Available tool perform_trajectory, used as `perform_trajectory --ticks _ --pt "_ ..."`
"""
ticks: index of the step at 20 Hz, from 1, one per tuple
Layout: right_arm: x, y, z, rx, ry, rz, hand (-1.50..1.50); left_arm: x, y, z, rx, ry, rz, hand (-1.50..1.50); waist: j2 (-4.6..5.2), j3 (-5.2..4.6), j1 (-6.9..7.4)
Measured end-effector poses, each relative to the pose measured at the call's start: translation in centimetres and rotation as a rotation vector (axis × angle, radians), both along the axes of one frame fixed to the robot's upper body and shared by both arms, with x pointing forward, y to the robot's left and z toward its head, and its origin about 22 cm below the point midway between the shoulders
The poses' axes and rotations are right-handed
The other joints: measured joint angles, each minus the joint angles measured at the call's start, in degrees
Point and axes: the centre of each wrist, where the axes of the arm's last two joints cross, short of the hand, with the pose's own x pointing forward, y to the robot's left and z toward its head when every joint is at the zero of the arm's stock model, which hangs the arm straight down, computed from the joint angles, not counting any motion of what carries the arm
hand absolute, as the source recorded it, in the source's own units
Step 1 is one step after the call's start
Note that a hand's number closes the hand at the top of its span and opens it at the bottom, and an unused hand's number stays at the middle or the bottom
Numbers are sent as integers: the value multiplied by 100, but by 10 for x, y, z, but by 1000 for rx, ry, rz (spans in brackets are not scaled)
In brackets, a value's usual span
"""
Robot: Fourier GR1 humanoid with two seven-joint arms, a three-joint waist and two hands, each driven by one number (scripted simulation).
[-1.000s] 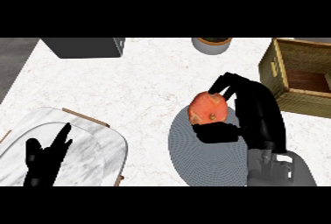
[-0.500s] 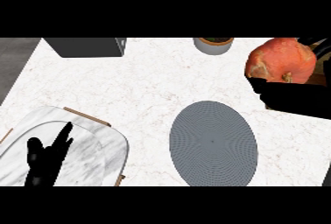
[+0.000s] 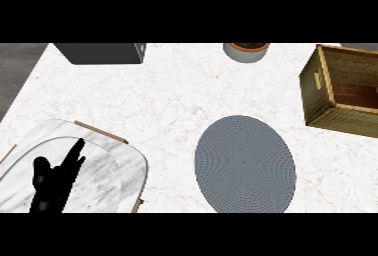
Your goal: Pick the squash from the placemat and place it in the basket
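The left robot hand (image 3: 53,181) rests at the counter's (image 3: 170,95) near-left corner, fingers straight and open, above a marble tray (image 3: 111,170). The right robot hand is out of view. The grey oval placemat (image 3: 245,164) lies bare near the counter's near edge, right of the tray. The woven basket (image 3: 325,95) stands at the right edge; its visible interior shows no squash. A dark box (image 3: 100,52) and a small pot (image 3: 246,51) sit along the far edge.
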Motion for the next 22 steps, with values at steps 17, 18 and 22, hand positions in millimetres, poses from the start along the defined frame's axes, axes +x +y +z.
perform_trajectory --ticks 17,18,22 --pt "70 -100 -23 25 131 -81 150 6 -3 2 -6 7 -17 0 29 5 94" --pt "73 -106 -30 42 129 -81 150 5 -2 1 -6 3 -17 0 26 7 92" --pt "82 -124 -47 141 109 -72 150 5 -3 2 -2 1 -14 0 29 6 92"
